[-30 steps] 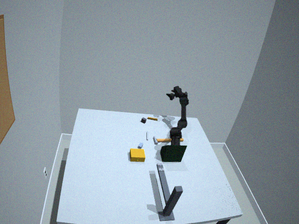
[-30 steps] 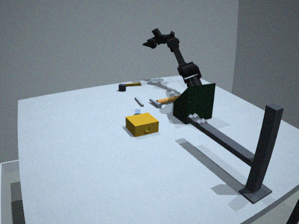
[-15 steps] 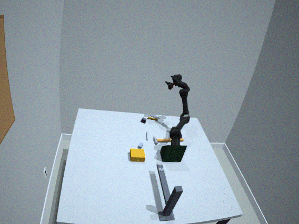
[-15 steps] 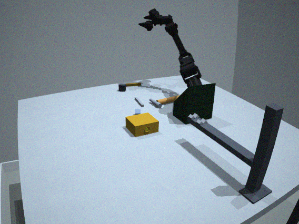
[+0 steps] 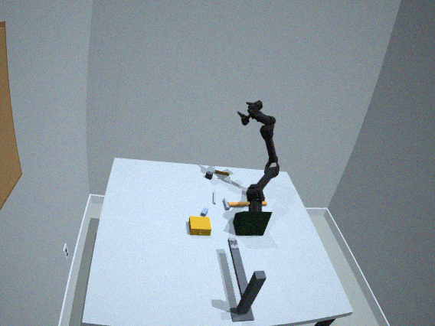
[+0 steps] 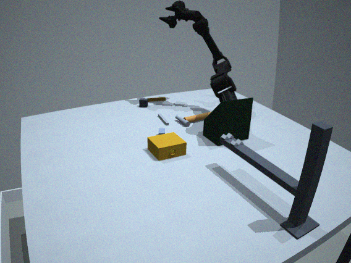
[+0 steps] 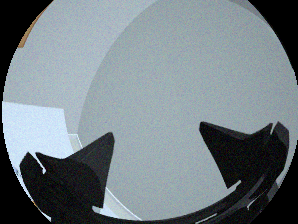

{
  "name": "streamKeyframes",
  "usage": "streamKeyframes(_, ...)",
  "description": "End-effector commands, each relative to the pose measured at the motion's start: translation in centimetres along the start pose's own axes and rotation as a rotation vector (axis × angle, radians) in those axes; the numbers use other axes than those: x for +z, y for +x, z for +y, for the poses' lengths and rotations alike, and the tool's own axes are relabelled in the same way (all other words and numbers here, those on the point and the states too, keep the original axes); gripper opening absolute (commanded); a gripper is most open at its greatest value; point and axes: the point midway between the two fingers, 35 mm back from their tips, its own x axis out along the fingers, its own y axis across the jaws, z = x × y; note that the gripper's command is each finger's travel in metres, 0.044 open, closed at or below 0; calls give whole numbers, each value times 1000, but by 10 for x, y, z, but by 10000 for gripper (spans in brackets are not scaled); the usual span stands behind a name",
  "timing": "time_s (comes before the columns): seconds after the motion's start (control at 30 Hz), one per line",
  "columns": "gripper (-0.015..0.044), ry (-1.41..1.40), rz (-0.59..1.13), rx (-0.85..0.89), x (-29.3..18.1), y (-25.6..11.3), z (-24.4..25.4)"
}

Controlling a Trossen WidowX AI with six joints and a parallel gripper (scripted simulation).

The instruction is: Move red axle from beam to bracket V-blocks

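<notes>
Jaws [image 5: 243, 107] [image 6: 163, 13] spread wide, released, with nothing between them, high above the desk [image 5: 153, 249] [image 6: 93, 185] [image 7: 35, 125]; the yellow block [image 5: 200, 226] [image 6: 167, 146] sits flat, a round feature in its side; I can't make out the red axle, so can't tell where it is; the dark bracket [image 5: 250, 292] [image 6: 312, 173] carries pale V-blocks [image 5: 233, 242] [image 6: 232, 139] at its far end.
</notes>
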Motion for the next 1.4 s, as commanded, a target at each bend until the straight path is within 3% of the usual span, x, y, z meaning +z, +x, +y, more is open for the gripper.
streamKeyframes(0.0,440,-85,-53,43,50,4,27)
streamKeyframes(0.2,440,-163,-87,86,85,7,55)
streamKeyframes(0.37,440,-260,-133,191,134,11,112)
streamKeyframes(0.57,440,-350,-149,265,157,15,157)
streamKeyframes(0.8,440,-446,-177,459,185,11,252)
streamKeyframes(1.07,440,-598,-125,773,175,-12,386)
streamKeyframes(1.37,440,-759,42,1171,110,-74,514)
